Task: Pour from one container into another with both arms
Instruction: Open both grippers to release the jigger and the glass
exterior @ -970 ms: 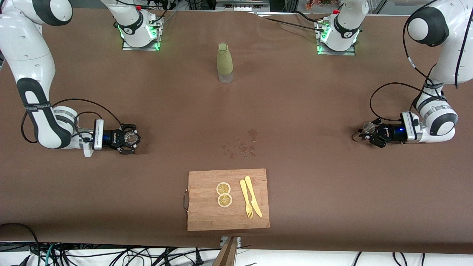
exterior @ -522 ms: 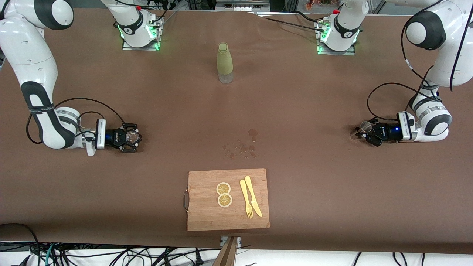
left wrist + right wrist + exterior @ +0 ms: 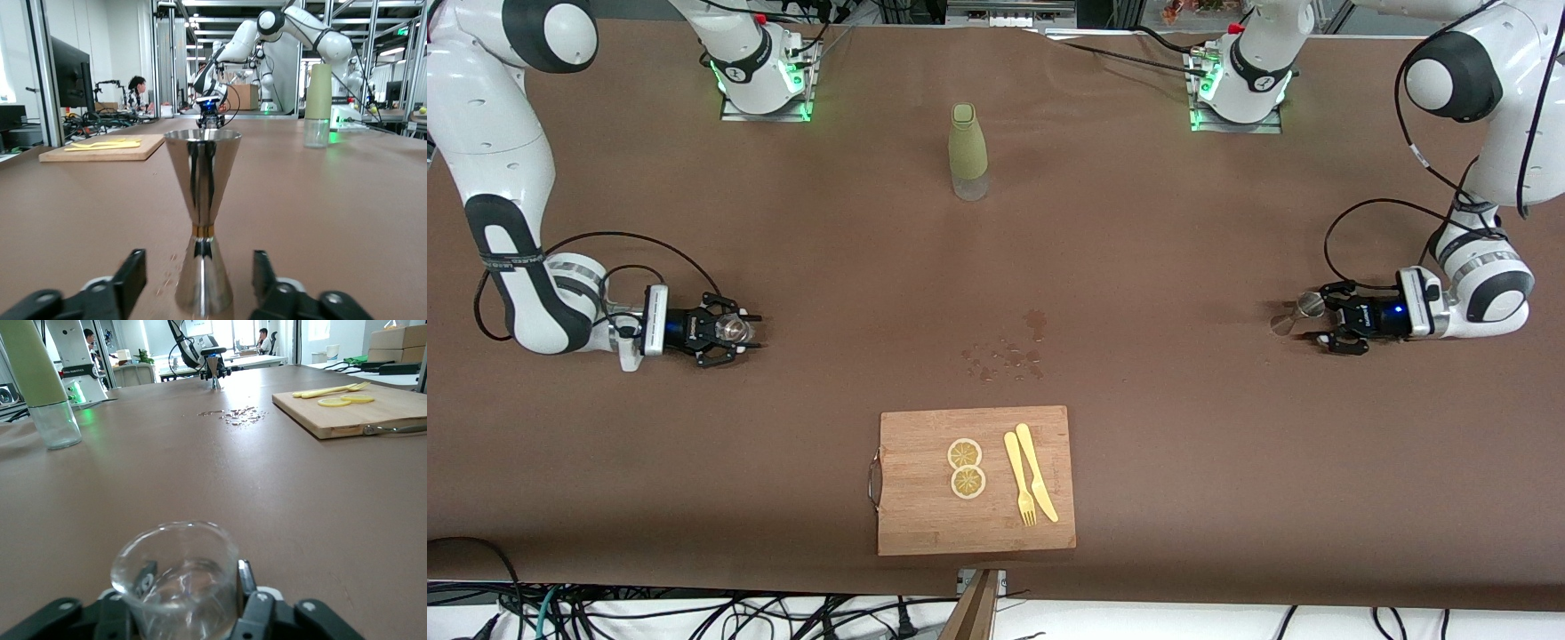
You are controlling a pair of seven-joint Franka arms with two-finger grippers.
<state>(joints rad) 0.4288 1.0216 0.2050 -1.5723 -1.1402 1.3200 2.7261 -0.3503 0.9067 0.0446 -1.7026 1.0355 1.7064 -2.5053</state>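
now both jaws stand apart, flanking the jigger (image 3: 202, 220) and glass (image 3: 175, 580), untouched.

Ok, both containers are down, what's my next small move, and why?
Probably draw the left pincer straight back off the jigger: its fingers stand open, clear of the upright jigger. The right pincer is likewise open around the glass, and wet drops mid-table suggest pouring is done.

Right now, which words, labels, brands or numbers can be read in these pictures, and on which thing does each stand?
No text can be read with certainty.
Right arm's black band: pale lettering, too small to read.
White arm base: grey print, blurred.
Green bottle, cutting board, steel jigger: no label visible.
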